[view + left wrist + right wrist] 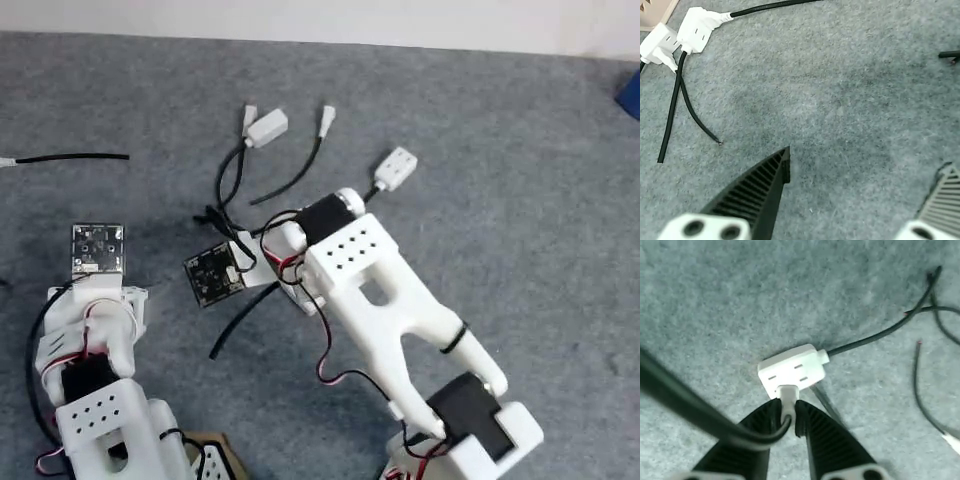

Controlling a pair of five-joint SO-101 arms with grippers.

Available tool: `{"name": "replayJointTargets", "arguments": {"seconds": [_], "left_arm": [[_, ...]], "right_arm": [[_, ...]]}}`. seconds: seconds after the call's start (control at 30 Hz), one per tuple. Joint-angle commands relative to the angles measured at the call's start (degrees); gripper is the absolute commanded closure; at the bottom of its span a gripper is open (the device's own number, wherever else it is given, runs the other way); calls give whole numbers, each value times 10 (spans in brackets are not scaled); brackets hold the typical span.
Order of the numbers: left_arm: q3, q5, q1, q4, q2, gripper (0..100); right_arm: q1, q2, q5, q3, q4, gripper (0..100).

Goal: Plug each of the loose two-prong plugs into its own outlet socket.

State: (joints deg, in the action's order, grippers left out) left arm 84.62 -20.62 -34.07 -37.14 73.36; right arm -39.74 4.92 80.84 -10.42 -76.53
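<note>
Small white two-prong plug (786, 392) on a black cord (700, 412) is pinched tight by the right gripper (788, 415), butted up against the white plastic outlet socket block (792, 371). Left gripper (867, 159) is held wide open over grey carpet (840, 75), nothing gripped

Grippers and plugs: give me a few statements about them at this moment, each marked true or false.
1. The right gripper is shut on a white plug. True.
2. That plug lies far from any socket. False: it sits right against the white socket.
3. The left gripper holds a plug. False: it is open above bare grey carpet.
4. The cable leaving that socket is black. True.
</note>
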Motion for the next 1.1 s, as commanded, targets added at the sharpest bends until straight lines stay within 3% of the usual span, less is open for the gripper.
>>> {"name": "replayJointTargets", "arguments": {"seconds": [0.0,0.63,1.07], "left_arm": [[-1,-2,-3,10,2,575],[-1,-3,-7,11,2,575],[-1,-3,-7,9,0,575]], "right_arm": [[-12,-3,-36,-4,24,988],[-24,-13,-56,-36,51,988],[8,-12,-17,-93,91,989]]}}
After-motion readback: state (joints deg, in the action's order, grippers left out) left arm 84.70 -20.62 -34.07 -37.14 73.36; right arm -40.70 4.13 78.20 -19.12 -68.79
